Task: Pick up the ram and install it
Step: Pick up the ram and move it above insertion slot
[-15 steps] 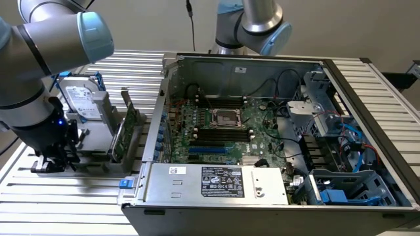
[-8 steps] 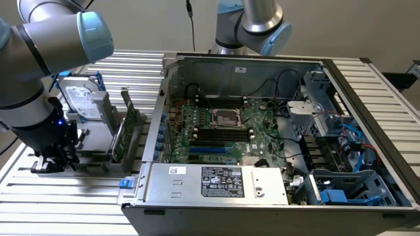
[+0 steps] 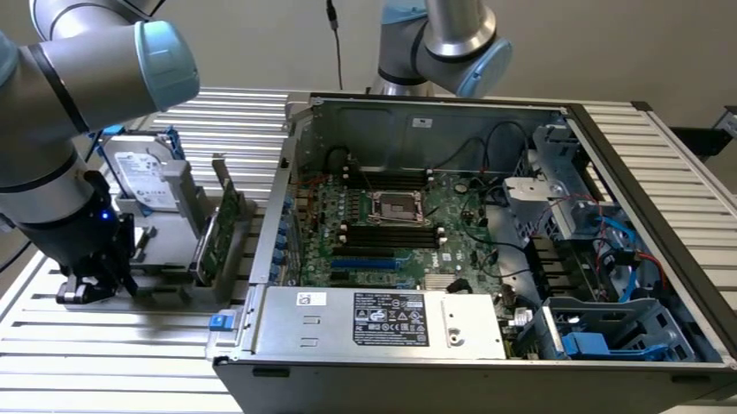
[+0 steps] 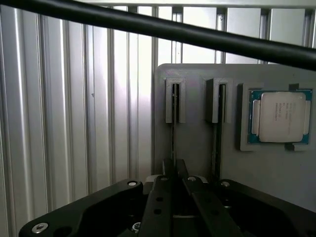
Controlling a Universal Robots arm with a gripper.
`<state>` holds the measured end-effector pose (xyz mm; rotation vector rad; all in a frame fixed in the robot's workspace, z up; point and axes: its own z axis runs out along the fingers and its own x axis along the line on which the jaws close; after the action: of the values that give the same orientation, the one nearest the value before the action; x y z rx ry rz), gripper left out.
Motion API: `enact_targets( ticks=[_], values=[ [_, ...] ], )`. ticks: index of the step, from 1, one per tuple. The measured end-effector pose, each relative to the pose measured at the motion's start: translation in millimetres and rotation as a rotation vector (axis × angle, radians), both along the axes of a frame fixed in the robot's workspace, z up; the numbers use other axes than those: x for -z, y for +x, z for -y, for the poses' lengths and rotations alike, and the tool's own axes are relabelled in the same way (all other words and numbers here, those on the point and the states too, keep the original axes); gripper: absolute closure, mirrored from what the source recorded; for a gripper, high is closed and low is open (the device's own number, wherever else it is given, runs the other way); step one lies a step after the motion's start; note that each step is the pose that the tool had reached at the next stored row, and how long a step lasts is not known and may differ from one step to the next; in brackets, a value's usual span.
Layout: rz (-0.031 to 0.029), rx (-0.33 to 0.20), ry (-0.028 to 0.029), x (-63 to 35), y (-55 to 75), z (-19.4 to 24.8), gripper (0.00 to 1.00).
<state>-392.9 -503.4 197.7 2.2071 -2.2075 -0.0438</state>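
Atop the slatted table's (image 4: 74, 123) grey holder (image 4: 197, 148), the gripper (image 4: 174, 168) pinches the slotted, edge-on ram (image 4: 173, 138)

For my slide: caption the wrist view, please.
Gripper closed on the ram standing edge-on in its grey holder, processor chip alongside.

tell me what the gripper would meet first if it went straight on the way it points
The ram, standing on edge in the grey holder: it already sits between the fingertips of the gripper. Behind it, probably the holder's base.
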Motion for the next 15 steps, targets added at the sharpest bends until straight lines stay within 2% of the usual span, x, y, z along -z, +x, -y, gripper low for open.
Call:
enact_targets(
  ticks=[8, 15],
  values=[
    [-0.0005, 0.006, 0.0058, 0.0, 0.0, 0.0, 0.87],
    [-0.0024, 0.021, 0.0066, 0.0, 0.0, 0.0, 0.87]
  ],
)
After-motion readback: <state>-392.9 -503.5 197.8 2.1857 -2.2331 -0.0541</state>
